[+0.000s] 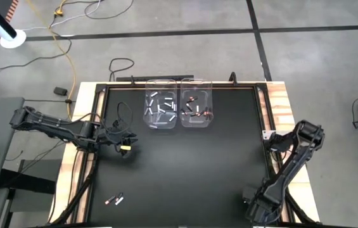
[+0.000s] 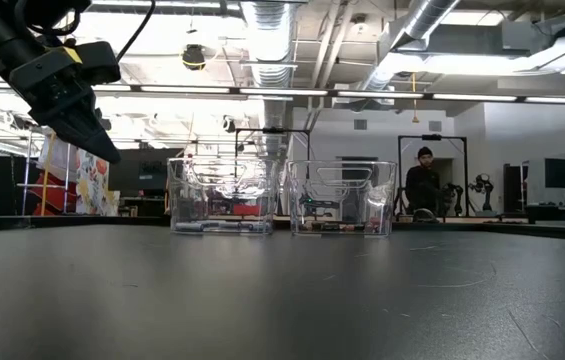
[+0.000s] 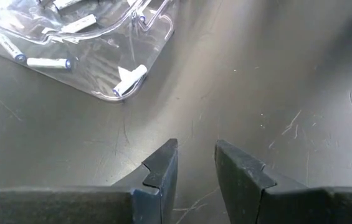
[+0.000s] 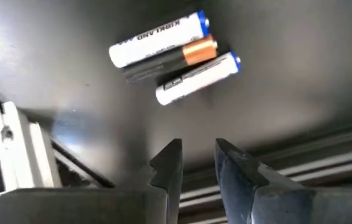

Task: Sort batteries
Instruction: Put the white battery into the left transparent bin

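On the black table (image 1: 185, 171), the left gripper (image 3: 195, 163) hovers empty, fingers slightly parted, at nine o'clock. Sorted batteries (image 1: 163, 109) fill two clear bins (image 1: 195, 101) at twelve; three loose batteries (image 1: 114, 200) lie at seven. The right gripper (image 4: 197, 163), narrowly parted, moves at five.

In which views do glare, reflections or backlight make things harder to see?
Low view: bright ceiling lights behind turn the left gripper into a dark silhouette and shine through the clear bins. Left wrist view: a pale sheen lies across the black table, with glints on a bin's rim. Right wrist view: the three batteries catch small highlights.
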Robot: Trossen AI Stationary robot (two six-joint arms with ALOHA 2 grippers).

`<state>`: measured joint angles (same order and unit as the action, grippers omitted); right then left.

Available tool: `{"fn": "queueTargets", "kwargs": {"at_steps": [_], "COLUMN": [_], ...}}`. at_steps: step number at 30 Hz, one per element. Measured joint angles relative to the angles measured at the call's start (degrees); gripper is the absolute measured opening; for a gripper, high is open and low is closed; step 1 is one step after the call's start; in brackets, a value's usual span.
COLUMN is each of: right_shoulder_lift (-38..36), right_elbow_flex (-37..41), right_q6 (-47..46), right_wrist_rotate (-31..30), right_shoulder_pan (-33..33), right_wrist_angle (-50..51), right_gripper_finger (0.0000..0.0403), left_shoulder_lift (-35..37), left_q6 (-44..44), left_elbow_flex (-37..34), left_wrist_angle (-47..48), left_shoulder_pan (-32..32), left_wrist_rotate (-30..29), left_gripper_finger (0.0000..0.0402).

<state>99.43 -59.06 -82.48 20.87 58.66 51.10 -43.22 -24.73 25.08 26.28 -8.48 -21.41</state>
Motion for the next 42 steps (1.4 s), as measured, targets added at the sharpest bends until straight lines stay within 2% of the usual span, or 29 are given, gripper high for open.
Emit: {"fn": "queueTargets", "kwargs": {"at_steps": [9, 15, 18, 22, 25, 35, 38, 42], "right_shoulder_lift": [-1.88, -1.92, -1.92, -1.92, -1.92, -1.94, -1.94, -1.96], "right_elbow_flex": [-0.80, -3.82, -4.48, -4.47, -4.47, -4.47, -4.47, -4.47], "right_q6": [-0.83, -6.42, -10.64, -14.72, -15.05, -14.84, -13.26, -9.46], "right_wrist_rotate": [0.26, 0.32, 0.38, 3.97, 6.28, 6.30, 4.44, -2.92], "right_shoulder_pan": [-1.06, -3.42, -5.17, -8.71, -11.96, -18.50, -19.67, -20.80], "right_wrist_angle": [1.93, 1.86, 1.83, 1.96, 1.78, 1.79, 1.77, 1.80], "right_gripper_finger": [0.0113, 0.0113, 0.0113, 0.0113, 0.0113, 0.0113, 0.0113, 0.0113], "left_shoulder_lift": [0.00, 0.00, 0.00, 0.00, 0.00, 0.00, 0.00, 0.00], "left_q6": [-0.30, -0.90, -0.96, -1.01, -0.64, -3.45, -5.80, -6.35], "left_elbow_flex": [0.00, 0.00, 0.00, 0.00, 0.00, 0.00, 0.00, 0.00], "left_wrist_angle": [-0.02, -0.04, -0.04, -0.02, -0.02, -0.04, -0.15, -0.50], "left_shoulder_pan": [-0.01, -0.01, -0.01, -0.01, -0.01, -0.01, -0.01, -0.01], "left_wrist_rotate": [0.02, 0.02, 0.02, 0.02, 0.02, 0.08, 0.07, 0.09], "left_gripper_finger": [0.0100, 0.0100, 0.0100, 0.0100, 0.0100, 0.0100, 0.0100, 0.0100]}}
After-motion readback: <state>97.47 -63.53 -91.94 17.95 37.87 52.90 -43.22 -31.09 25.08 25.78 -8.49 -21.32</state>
